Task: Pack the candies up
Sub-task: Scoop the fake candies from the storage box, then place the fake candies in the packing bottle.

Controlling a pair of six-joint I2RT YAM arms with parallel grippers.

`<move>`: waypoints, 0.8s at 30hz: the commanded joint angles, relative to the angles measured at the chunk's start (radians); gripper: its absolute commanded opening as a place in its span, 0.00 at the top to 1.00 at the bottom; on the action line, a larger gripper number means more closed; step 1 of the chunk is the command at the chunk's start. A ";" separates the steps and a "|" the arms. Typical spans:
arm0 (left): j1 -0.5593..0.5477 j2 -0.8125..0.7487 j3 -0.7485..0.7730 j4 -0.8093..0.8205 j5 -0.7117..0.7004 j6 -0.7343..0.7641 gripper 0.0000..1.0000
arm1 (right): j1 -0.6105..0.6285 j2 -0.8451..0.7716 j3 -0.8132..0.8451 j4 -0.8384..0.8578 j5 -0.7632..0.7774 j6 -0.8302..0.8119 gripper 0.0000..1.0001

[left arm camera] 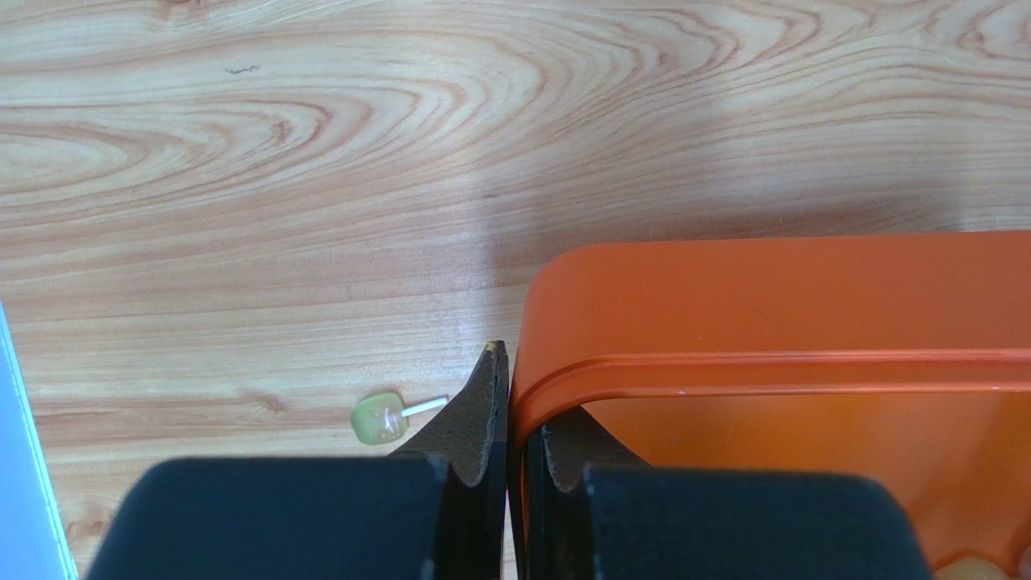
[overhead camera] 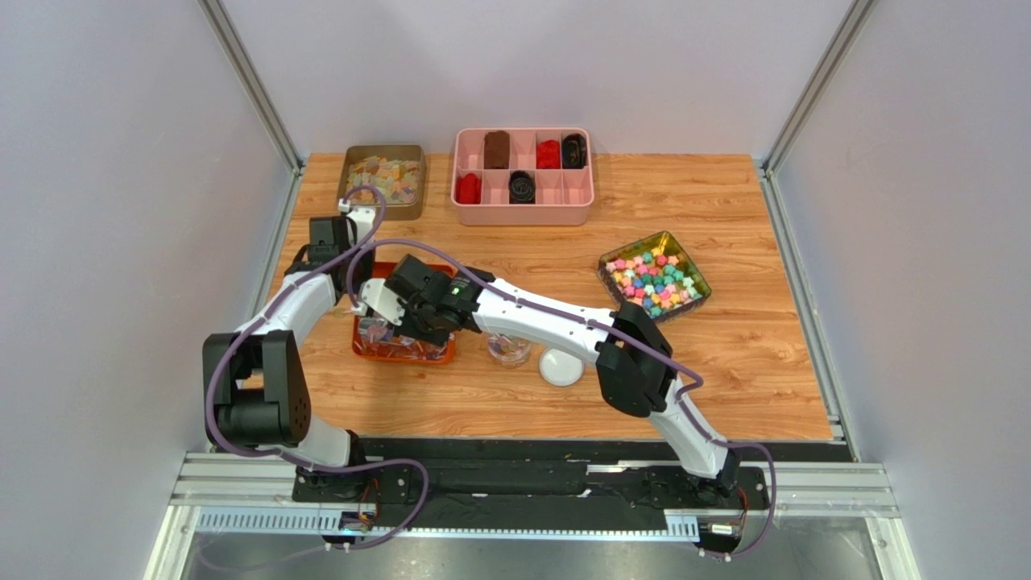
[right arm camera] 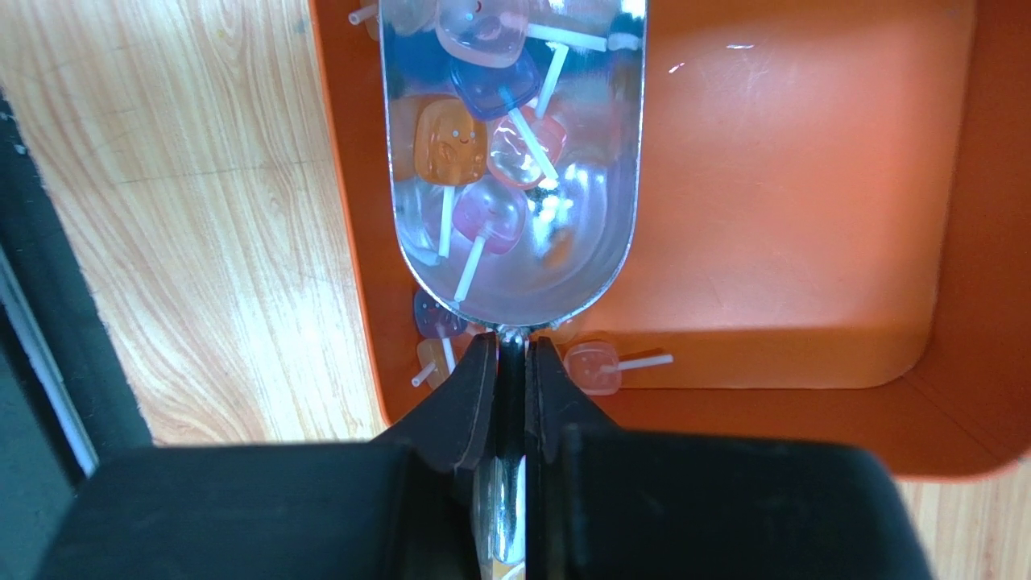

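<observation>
In the overhead view, most of the orange tray (overhead camera: 367, 342) at centre left is covered by the right arm (overhead camera: 545, 320), and its contents are too small to be told apart. The glass jar (overhead camera: 510, 353) just right of it is partly overlapped by the same arm.

In the left wrist view, the tray is cut off by the right and lower edges. A pale piece (left arm camera: 968, 566) in the lower right corner cannot be identified.

In the right wrist view, the scoop (right arm camera: 514, 157) is cut off by the upper edge. Its handle is buried between the fingers of the right gripper (right arm camera: 516, 351), and some candies (right arm camera: 433, 314) are half hidden under its bowl.
</observation>
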 commanded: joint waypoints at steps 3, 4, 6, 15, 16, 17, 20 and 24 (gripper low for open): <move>-0.003 0.001 0.058 0.010 0.034 -0.031 1.00 | -0.004 -0.094 0.064 -0.016 -0.019 -0.024 1.00; -0.001 0.007 0.059 0.007 0.033 -0.028 1.00 | -0.004 -0.099 0.052 -0.019 -0.017 -0.029 1.00; -0.003 0.011 0.064 0.001 0.030 -0.029 1.00 | -0.005 -0.130 0.029 -0.024 -0.016 -0.043 1.00; -0.001 0.033 0.076 -0.008 0.016 -0.028 1.00 | -0.016 -0.282 -0.160 -0.059 -0.026 -0.092 1.00; -0.003 0.034 0.078 -0.010 0.013 -0.029 1.00 | -0.019 -0.309 -0.172 -0.063 -0.028 -0.102 1.00; -0.001 0.038 0.078 -0.012 0.013 -0.028 1.00 | -0.021 -0.326 -0.186 -0.069 -0.030 -0.109 1.00; -0.001 0.044 0.084 -0.015 0.008 -0.025 1.00 | -0.028 -0.381 -0.240 -0.100 -0.028 -0.133 1.00; -0.001 0.064 0.096 -0.028 0.001 -0.018 1.00 | -0.045 -0.461 -0.316 -0.149 -0.017 -0.167 1.00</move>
